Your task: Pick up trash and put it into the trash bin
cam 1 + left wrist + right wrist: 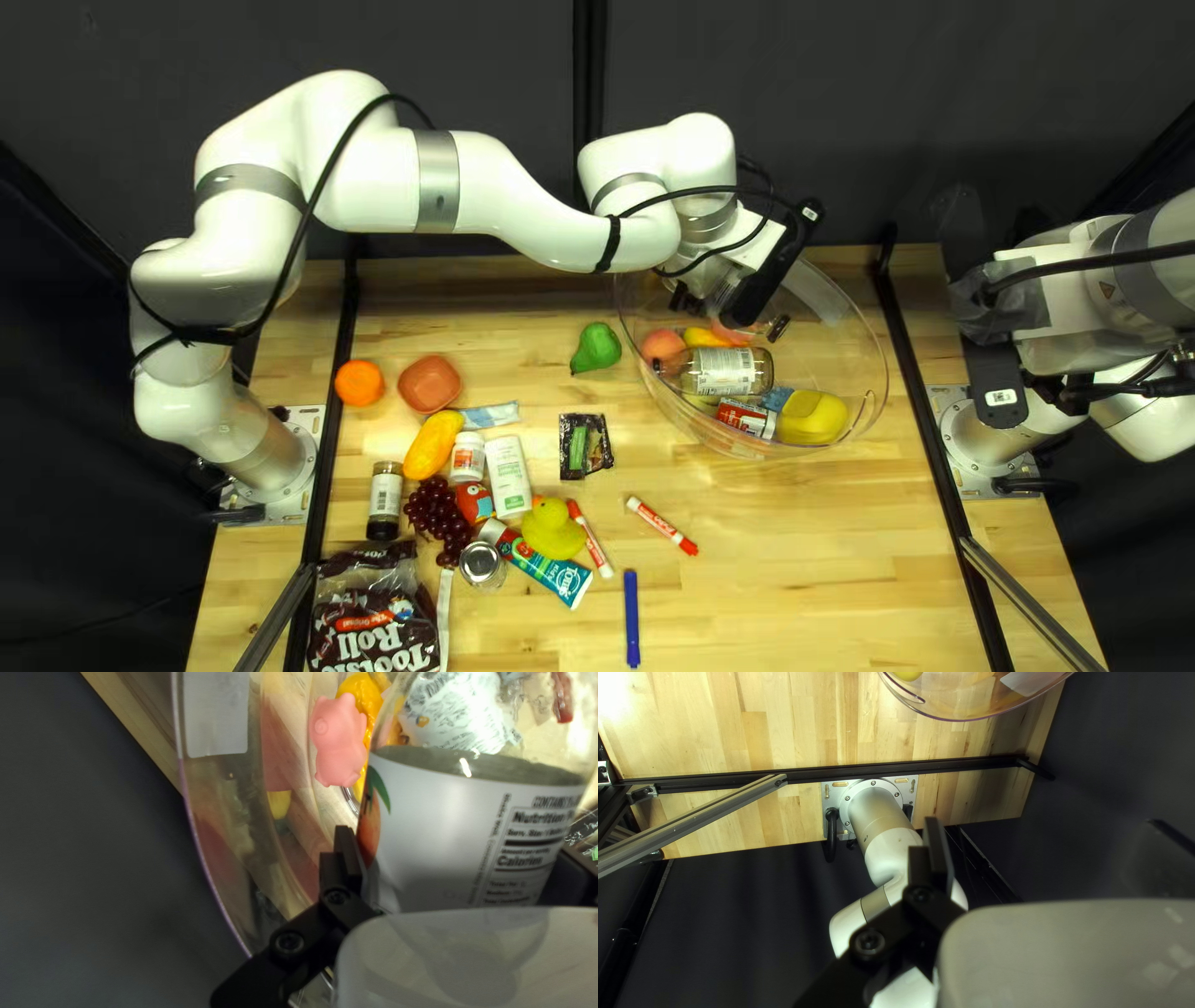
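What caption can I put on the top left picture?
My left gripper at the clear bin; duck, pear and orange lie outside.

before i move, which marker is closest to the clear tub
The red-capped white marker lying off by itself. Its red-capped twin is farther, beside the yellow duck, and the blue marker is farthest from the clear tub.

- Green pear [596, 347]: left of the left gripper [731, 314]'s fingers, fairly near them.
- Orange [360, 383]: well left of those fingers.
- Yellow mango [432, 446], dark red grapes [446, 513] and yellow rubber duck [552, 530]: left of them and nearer the near edge.
- Blue marker [632, 619]: well nearer that edge than the fingers.
- Wooden table [797, 560]: below them.
- Dark curtain [871, 100]: beyond them.
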`<state>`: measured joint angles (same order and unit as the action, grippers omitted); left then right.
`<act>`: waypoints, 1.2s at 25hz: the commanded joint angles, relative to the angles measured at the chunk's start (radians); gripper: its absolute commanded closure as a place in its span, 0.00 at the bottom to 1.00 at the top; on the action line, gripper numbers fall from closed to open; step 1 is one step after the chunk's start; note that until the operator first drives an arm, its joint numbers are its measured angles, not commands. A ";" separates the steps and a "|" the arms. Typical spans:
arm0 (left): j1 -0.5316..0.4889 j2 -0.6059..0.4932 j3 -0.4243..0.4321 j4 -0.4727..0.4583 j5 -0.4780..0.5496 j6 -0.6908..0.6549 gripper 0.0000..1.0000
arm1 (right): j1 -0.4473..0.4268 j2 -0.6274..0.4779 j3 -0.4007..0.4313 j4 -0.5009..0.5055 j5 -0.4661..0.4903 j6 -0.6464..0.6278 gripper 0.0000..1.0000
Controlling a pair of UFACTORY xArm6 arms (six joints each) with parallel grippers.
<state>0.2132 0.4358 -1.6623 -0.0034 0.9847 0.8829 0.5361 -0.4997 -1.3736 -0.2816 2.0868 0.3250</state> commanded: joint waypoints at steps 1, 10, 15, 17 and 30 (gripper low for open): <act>-0.016 -0.055 0.030 0.003 0.024 -0.002 0.00 | 0.000 0.000 0.000 0.000 0.000 0.000 0.00; -0.129 -0.302 0.197 0.005 0.171 0.060 0.00 | 0.000 0.000 0.000 0.000 0.000 0.000 0.00; -0.241 -0.467 0.406 0.020 0.203 0.157 0.00 | 0.000 0.000 0.000 0.000 0.000 0.000 0.00; -0.275 -0.534 0.547 0.029 0.157 0.231 0.00 | 0.000 0.000 0.000 0.000 0.000 0.000 0.00; -0.126 -0.600 0.955 0.001 -0.191 0.423 0.00 | 0.000 0.000 0.000 0.000 0.000 0.000 0.00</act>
<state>0.0597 -0.1386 -0.7618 -0.0056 0.8480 1.3381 0.5361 -0.4997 -1.3736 -0.2816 2.0868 0.3250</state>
